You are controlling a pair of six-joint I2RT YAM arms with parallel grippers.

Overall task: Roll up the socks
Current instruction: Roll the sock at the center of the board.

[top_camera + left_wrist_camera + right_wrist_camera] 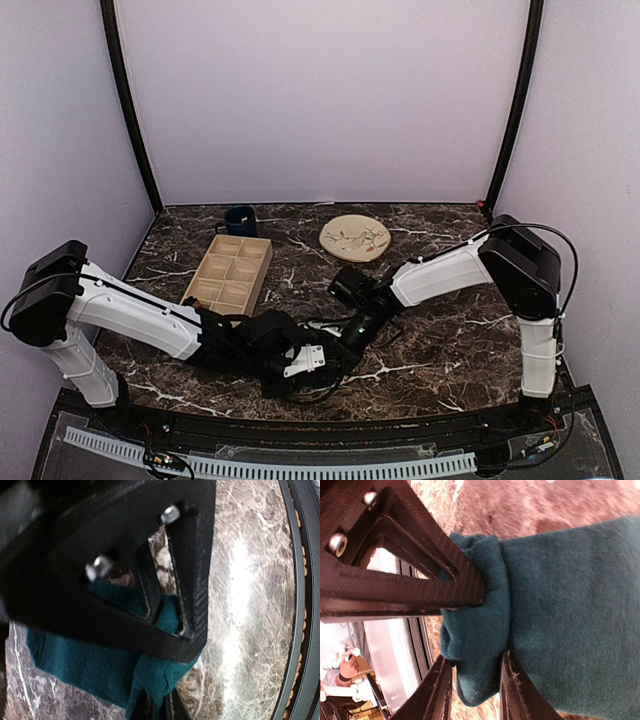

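The left gripper pinches a bunched fold of the teal sock, which lies on the marble table near its front edge, between the two arms. Further right, the right gripper has its jaws around the rolled end, both touching it — whether they squeeze I cannot tell. If that side lets go while the left pulls, the soft roll could spring loose and unwind — or the whole sock could drag across the slick stone.
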